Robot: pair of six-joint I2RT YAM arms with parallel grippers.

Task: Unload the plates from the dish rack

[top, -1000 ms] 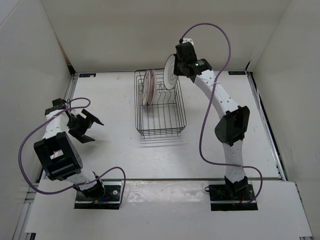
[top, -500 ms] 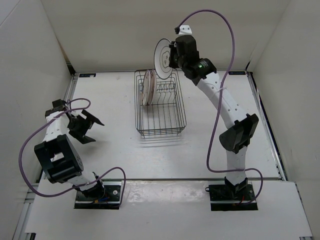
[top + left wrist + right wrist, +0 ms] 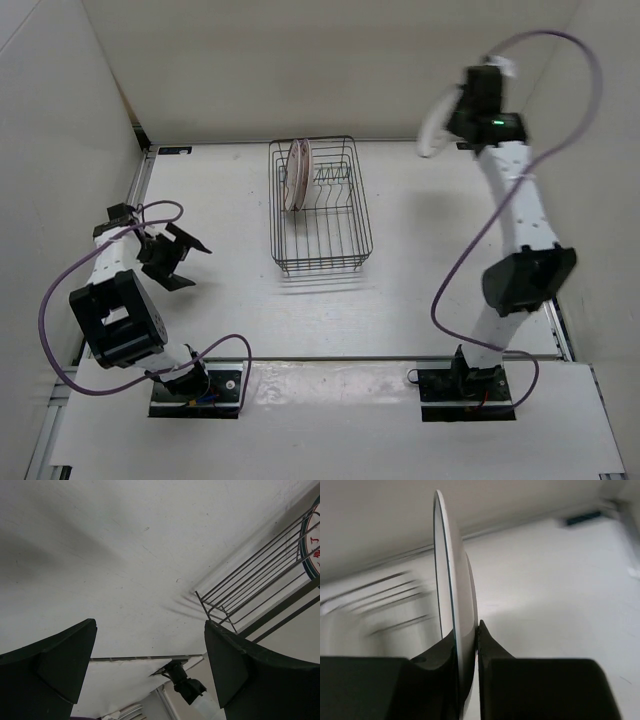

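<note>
White table (image 3: 230, 200) carries dish rack (image 3: 320, 215); patterned plates (image 3: 296, 175) upright inside. Right gripper (image 3: 466, 630) clamped on rim of white plate (image 3: 452, 580), held edge-on, aloft right of rack. Left gripper (image 3: 150, 630) jaws apart, idle. Step: transfer. Next: lower plate flat to table, release.

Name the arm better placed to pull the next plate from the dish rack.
Left, likely. The left gripper is open and empty, on the side where the remaining plates stand in the dish rack. The right gripper is clamped on a white plate, right of the rack.
</note>
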